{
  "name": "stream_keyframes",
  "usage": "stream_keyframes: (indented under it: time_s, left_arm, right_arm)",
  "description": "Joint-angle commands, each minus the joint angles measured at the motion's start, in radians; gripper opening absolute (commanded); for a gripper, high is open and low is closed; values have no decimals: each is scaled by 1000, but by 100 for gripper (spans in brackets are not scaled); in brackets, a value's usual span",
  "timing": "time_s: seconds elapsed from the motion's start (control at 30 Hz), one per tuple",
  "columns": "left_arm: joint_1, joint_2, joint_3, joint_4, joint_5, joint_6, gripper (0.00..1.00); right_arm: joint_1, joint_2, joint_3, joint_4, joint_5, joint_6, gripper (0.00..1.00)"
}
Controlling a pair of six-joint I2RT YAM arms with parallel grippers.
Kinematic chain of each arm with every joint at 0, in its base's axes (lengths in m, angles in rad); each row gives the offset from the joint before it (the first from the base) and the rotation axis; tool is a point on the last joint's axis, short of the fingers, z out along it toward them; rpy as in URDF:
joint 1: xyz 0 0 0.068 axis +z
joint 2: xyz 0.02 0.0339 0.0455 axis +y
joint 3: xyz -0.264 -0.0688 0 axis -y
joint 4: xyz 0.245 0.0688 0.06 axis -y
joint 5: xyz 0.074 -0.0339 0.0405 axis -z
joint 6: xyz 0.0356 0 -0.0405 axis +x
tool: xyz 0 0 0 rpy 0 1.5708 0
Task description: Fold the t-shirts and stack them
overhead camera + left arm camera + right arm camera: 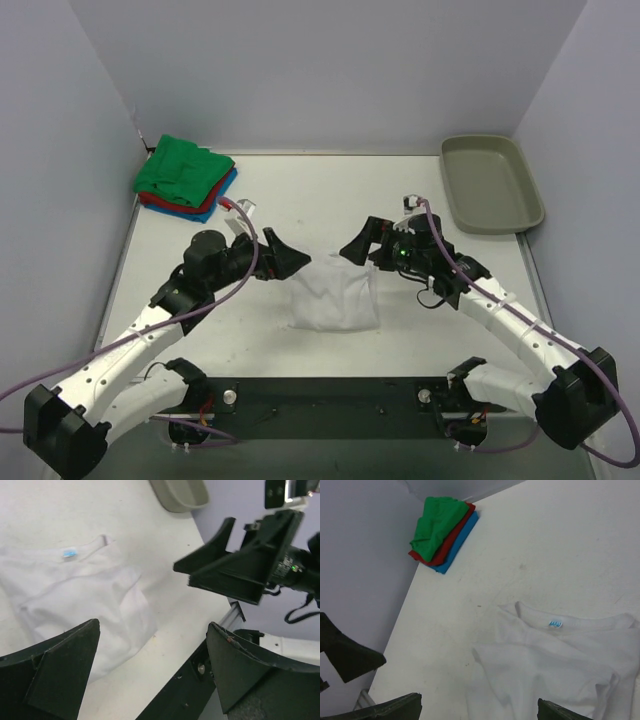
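Observation:
A white t-shirt [335, 298] lies folded into a rough rectangle mid-table, its collar and blue label on the far side [555, 624]. My left gripper [290, 258] hovers open just off its far-left corner. Facing it, my right gripper [360, 245] hangs open over the far-right corner. Neither holds any cloth. In the left wrist view the white t-shirt [75, 595] lies below and left of the open left gripper [154, 625]. In the right wrist view the white t-shirt [560, 665] spreads under the open right gripper [479, 700]. Folded green, red and blue t-shirts [185, 178] are stacked at the far left corner.
A grey-beige tray [490, 183] sits at the far right corner. Pale walls close in the table on the left, back and right. The black base rail [330, 395] with both arm mounts runs along the near edge. Purple cables trail from both arms.

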Motion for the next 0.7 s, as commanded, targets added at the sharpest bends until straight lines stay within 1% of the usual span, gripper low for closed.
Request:
stream_keyframes:
  time_s: [0.0, 0.1, 0.23, 0.37, 0.53, 0.6, 0.67]
  left_arm:
    - [99, -29, -50, -133, -31, 7, 98]
    - [151, -28, -90, -89, 22, -23, 97]
    - [170, -23, -126, -52, 53, -55, 98]
    - [176, -29, -129, -61, 53, -51, 97]
    - [201, -44, -129, -80, 67, -39, 98]
    - [210, -47, -130, -81, 78, -36, 98]
    - [217, -47, -132, -86, 87, -36, 98]
  right_arm:
    - [58, 5, -48, 83, -85, 101, 100]
    - [102, 68, -48, 134, -97, 118, 100]
    - [155, 158, -39, 210, -102, 152, 100]
    - [162, 272, -23, 296, -137, 181, 100]
    - [161, 349, -22, 359, -153, 196, 100]
    - [153, 379, -20, 370, -150, 186, 100]
    - [124, 413, -32, 416, -166, 187, 100]
